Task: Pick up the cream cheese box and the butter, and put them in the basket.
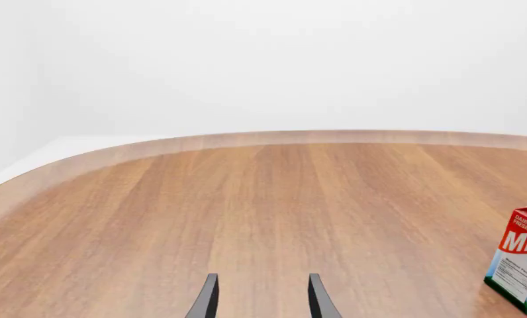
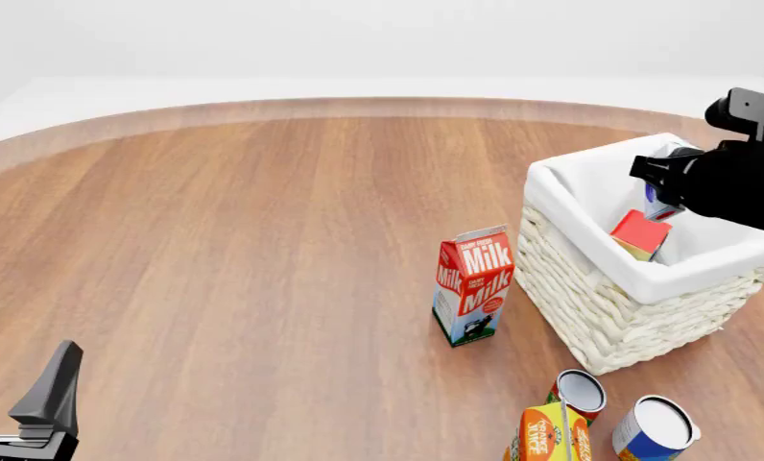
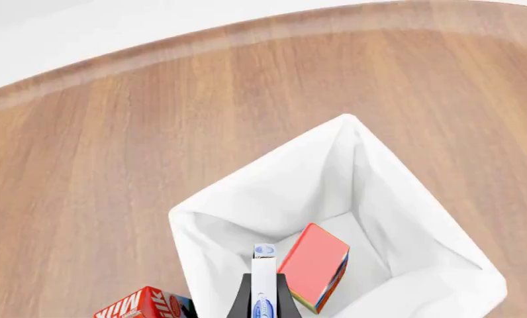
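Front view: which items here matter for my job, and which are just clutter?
Job items:
- basket
- butter, already inside the basket
- cream cheese box, held on edge by the right gripper over the basket

Clutter:
- milk carton
- two cans
- orange carton

wooden table, five things standing on it

round-edged wooden table, reddish-brown planks, pale rim at the far side. milk carton stands upright near the middle, just beside the wicker basket on its right. near edge: two tin cans and an orange carton, bunched close together.
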